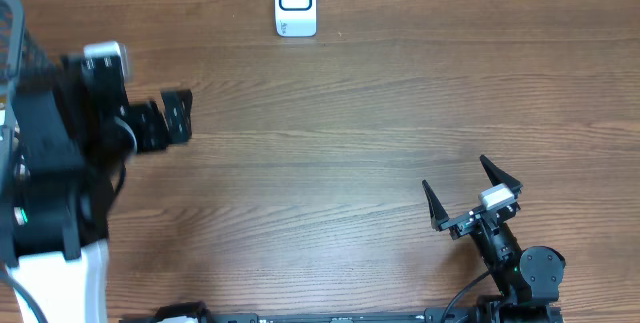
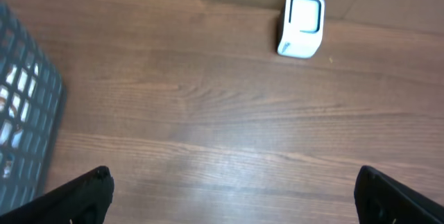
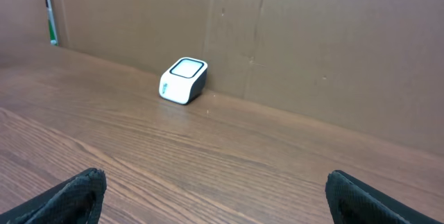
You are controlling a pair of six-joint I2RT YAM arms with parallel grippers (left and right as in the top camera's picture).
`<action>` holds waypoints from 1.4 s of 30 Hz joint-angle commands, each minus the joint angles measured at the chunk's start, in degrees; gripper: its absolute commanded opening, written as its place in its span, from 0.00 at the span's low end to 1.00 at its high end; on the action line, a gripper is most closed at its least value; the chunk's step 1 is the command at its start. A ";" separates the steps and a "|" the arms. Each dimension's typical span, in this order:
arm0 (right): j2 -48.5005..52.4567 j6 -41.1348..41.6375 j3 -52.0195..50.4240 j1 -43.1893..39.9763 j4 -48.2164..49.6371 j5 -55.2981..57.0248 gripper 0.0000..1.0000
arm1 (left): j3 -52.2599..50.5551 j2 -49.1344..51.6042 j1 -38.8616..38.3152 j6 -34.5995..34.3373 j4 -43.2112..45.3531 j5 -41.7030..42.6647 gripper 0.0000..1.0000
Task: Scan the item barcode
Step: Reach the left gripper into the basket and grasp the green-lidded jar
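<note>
The right gripper [image 3: 215,179] is spread wide. In its wrist view the two dark fingertips [image 3: 83,186] sit at the lower corners, and only bare wood of the table [image 3: 208,148] shows between them. From overhead it sits low over the near edge of the table, its fingers angled towards the far side.

The left gripper [image 2: 232,182] is also spread wide, with one black fingertip [image 2: 94,186] at each lower corner of its wrist view and plain table between them. In the overhead view the left gripper [image 1: 175,116] looks blurred and hangs above the table well apart from the right gripper [image 1: 468,188].

Just to the left of the left gripper stands a blue-grey mesh basket [image 2: 24,120]. Pale shapes show through its grid, too blurred to identify. Overhead, only a corner of the basket [image 1: 10,33] appears, behind the left arm.

Ahead of both grippers the table runs on as open wood grain. The barcode scanner [image 1: 296,3] is a small white block with a dark-framed window. It stands at the far edge of the table, well away from each gripper. It lies ahead and to the right of the left gripper's centre [image 2: 302,24], and ahead and slightly left of the right gripper's centre [image 3: 183,80]. Just behind the scanner a brown cardboard wall [image 3: 312,50] rises from the table.
</note>
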 commanded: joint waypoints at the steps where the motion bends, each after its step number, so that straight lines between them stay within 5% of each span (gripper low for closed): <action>1: -0.46 0.26 -0.61 0.07 0.13 -0.09 1.00 | 8.61 6.43 -0.39 1.07 -2.91 2.36 1.00; 6: -0.46 0.26 -0.61 0.07 0.11 -0.09 1.00 | 10.21 10.14 -0.31 1.11 -1.42 9.07 1.00; 12: -0.46 0.26 -0.61 0.07 0.13 -0.09 1.00 | 16.81 11.98 4.02 -2.19 -1.79 7.26 1.00; 24: -0.46 0.26 -0.61 0.07 0.11 -0.09 1.00 | 28.22 14.21 29.29 -15.17 -4.02 -0.31 1.00; 39: -0.46 0.26 -0.61 0.07 0.13 -0.09 1.00 | 28.22 22.62 39.21 -16.13 1.29 -7.34 1.00; 42: -0.46 0.26 -0.61 0.07 0.13 -0.09 1.00 | 28.20 25.42 40.85 -14.99 1.03 -6.36 0.93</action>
